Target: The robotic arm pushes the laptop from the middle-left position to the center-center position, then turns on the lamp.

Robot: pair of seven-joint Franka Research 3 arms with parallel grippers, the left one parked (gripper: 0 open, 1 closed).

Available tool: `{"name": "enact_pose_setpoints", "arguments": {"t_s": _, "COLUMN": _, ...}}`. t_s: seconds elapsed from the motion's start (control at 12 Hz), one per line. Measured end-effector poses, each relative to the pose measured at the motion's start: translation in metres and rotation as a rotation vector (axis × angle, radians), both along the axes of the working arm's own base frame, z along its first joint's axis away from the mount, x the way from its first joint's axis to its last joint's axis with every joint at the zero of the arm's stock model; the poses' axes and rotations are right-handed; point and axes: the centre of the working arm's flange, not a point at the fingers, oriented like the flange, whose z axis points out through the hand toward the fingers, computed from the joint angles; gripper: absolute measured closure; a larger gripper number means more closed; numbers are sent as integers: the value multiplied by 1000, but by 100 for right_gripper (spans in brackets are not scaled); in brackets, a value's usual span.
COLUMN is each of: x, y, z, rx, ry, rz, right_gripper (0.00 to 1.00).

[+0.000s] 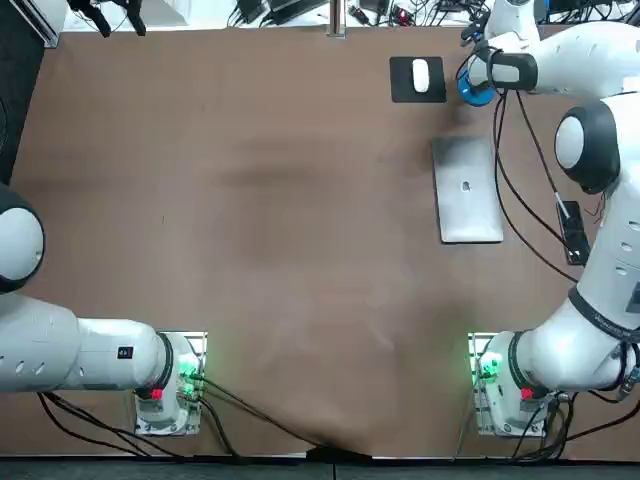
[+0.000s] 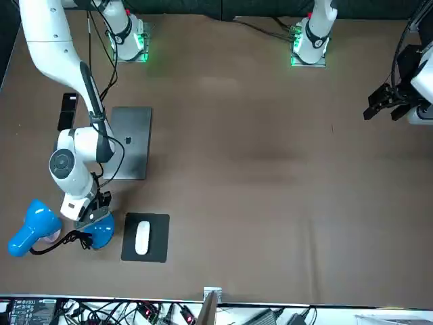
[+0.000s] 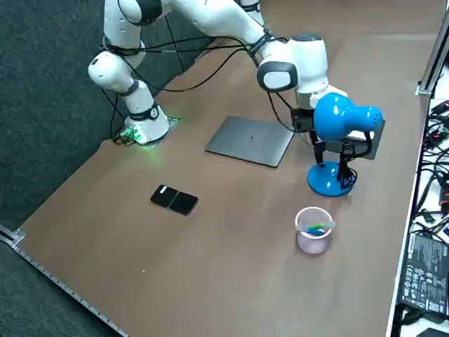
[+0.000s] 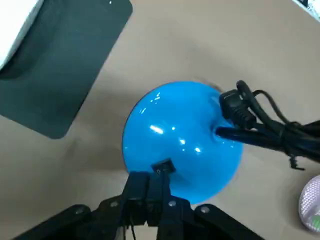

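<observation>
The right gripper (image 4: 152,179) hangs low over the round blue base of the lamp (image 4: 180,132), at the far right of the tabletop (image 1: 250,250). Its jaws are pressed together and hold nothing. In the wrist view their tips sit right at a small dark switch (image 4: 163,166) on the near edge of the base; whether they already touch it cannot be told.

The lamp's head (image 3: 340,118) shows no glow, so the step in hand appears to be pressing the switch.

To do it well, the closed tips should stay centred on the switch and press straight down, gently. A sideways push could slide or tip the light base. The black cable (image 4: 260,125) leaves the opposite side of the base, clear of the tips.

A dark mouse pad (image 1: 402,88) with a white mouse (image 1: 420,74) lies just beside the lamp.

The closed grey laptop (image 1: 467,190) lies flat nearer the robot, well apart from the gripper. It sits right of the tabletop's middle, not at its centre.
</observation>
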Motion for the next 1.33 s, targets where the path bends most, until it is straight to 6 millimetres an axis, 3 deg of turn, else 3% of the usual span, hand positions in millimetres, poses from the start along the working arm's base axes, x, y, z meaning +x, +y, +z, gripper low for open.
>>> {"name": "enact_pose_setpoints", "arguments": {"t_s": 1.33, "x": 5, "y": -2, "z": -8, "rx": 1, "ry": -7, "rz": -1, "right_gripper": 98}}
